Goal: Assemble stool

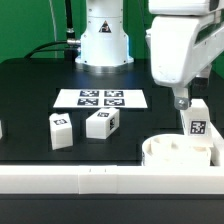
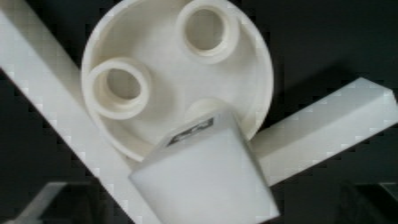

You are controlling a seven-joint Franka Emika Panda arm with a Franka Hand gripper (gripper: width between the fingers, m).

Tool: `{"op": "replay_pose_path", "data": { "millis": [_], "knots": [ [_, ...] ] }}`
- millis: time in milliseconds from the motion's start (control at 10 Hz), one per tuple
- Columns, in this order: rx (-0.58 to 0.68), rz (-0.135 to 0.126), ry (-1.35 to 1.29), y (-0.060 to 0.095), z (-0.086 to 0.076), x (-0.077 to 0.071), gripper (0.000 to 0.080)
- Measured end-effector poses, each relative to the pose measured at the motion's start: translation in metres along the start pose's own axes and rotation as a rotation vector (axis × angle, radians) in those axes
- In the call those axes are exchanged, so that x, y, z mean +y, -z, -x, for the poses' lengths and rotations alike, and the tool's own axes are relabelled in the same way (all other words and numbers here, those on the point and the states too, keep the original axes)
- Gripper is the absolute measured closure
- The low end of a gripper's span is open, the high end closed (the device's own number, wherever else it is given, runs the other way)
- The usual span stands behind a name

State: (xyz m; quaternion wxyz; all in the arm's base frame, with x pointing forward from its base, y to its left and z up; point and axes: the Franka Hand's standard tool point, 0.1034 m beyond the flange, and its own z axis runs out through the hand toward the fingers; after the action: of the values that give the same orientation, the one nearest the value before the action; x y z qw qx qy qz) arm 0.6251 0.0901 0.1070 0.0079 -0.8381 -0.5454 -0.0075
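so the gripper has its fingers spread wide, just at 11 o'clock of the leg standing on the seat

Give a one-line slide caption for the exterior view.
Panda pincer beside one leg upright on the stool seat; two more legs lie near the marker board.

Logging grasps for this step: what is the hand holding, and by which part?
Nothing seems held: the hand is open beside the top of the upright leg standing on the round seat.

Arm low, jaws wide apart
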Motion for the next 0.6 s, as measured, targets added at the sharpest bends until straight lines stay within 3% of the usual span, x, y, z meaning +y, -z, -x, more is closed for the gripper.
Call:
{"op": "replay_pose_path", "data": {
  "millis": [400, 600],
  "knots": [
    [-0.014, 0.004, 0.217, -0.0016, 0.006, 0.0024, 0.0151],
    [-0.011, 0.003, 0.235, -0.0037, 0.0005, 0.0019, 0.0151]
  ]
}}
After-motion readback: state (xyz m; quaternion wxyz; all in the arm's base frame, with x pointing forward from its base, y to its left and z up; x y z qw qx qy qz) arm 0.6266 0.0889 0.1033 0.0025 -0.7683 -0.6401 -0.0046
